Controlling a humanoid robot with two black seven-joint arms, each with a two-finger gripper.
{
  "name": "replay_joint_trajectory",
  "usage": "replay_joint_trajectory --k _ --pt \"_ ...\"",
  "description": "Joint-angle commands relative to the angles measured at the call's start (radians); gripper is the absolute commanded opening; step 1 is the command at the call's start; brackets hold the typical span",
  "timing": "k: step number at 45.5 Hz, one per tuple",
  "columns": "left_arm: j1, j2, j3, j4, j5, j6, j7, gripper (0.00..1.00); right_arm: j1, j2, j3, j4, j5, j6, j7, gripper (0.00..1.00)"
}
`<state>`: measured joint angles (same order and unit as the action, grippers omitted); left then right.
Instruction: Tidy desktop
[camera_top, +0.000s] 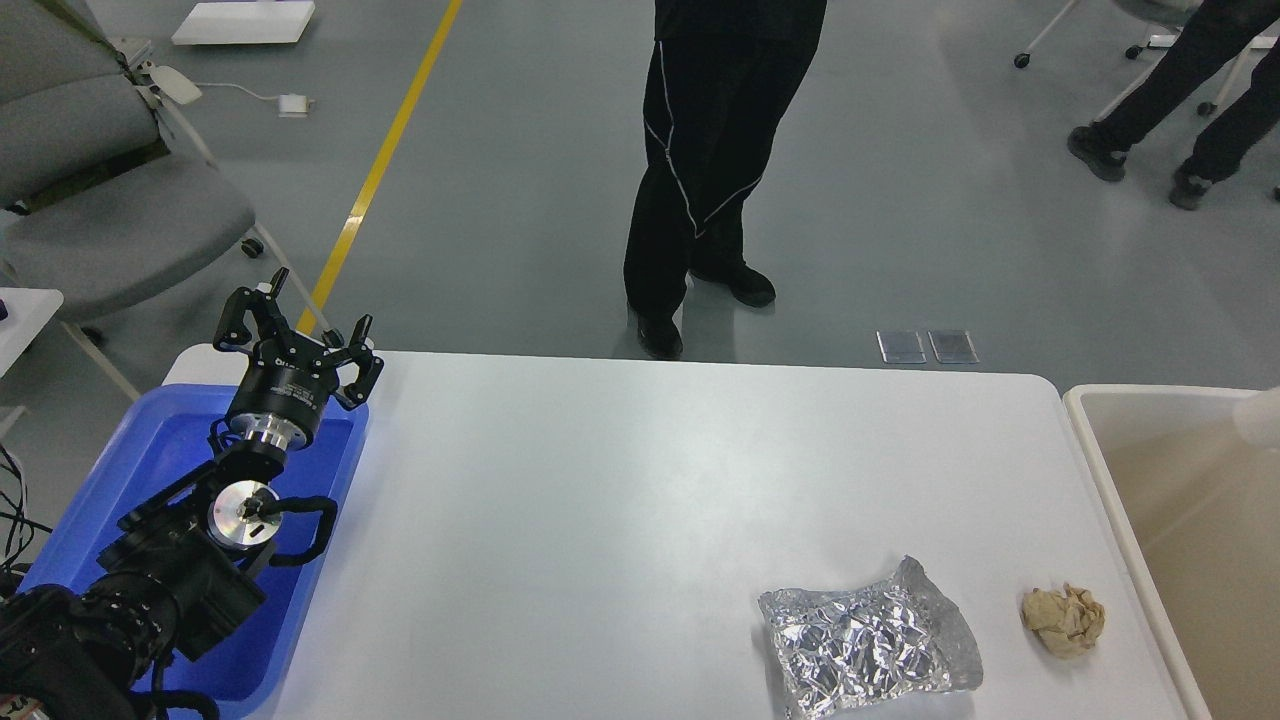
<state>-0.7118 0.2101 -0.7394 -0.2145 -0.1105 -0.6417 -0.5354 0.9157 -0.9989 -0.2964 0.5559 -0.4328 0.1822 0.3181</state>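
The white desktop (620, 480) fills the middle of the head view. A crumpled silver foil bag (868, 648) lies near its front right. A crumpled tan paper ball (1064, 620) lies just right of the bag. My left gripper (298, 328) is open and empty, held over the far end of the blue tray (150, 450) at the desktop's left. My right gripper is out of view. A blurred pale shape (1262, 416), probably the white paper cup, shows at the right edge over the beige bin (1110, 470).
A person in black (700, 150) stands beyond the far edge of the desktop. A grey chair (110, 220) stands at the far left. Other people's legs (1170, 90) show at the far right.
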Motion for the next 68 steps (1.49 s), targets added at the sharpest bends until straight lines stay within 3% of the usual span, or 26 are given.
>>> replay_joint_trajectory --k 1,7,18,28,50,51,55,68 --pt "0.000 0.000 0.000 0.000 0.000 -0.001 0.000 1.00 -0.222 0.192 0.028 -0.307 0.259 -0.023 0.001 0.00" --pt "0.000 0.000 0.000 0.000 0.000 -0.001 0.000 1.00 -0.310 0.324 0.088 -0.473 0.284 -0.021 -0.001 0.00" --pt "0.000 0.000 0.000 0.000 0.000 -0.001 0.000 1.00 -0.374 0.480 0.158 -0.602 0.284 -0.079 -0.017 0.00" --pt "0.000 0.000 0.000 0.000 0.000 -0.001 0.000 1.00 -0.396 0.525 0.210 -0.602 0.286 -0.199 -0.033 0.00" --pt "0.002 0.000 0.000 0.000 0.000 -0.003 0.000 1.00 -0.405 0.530 0.217 -0.602 0.289 -0.227 -0.034 0.00" --pt "0.002 0.000 0.000 0.000 0.000 -0.003 -0.001 1.00 -0.403 0.530 0.220 -0.602 0.289 -0.227 -0.034 0.14" --pt "0.000 0.000 0.000 0.000 0.000 -0.003 -0.001 1.00 -0.393 0.528 0.261 -0.605 0.292 -0.228 -0.033 0.99" --pt "0.002 0.000 0.000 0.000 0.000 -0.003 0.000 1.00 -0.370 0.511 0.293 -0.606 0.293 -0.219 -0.033 1.00"
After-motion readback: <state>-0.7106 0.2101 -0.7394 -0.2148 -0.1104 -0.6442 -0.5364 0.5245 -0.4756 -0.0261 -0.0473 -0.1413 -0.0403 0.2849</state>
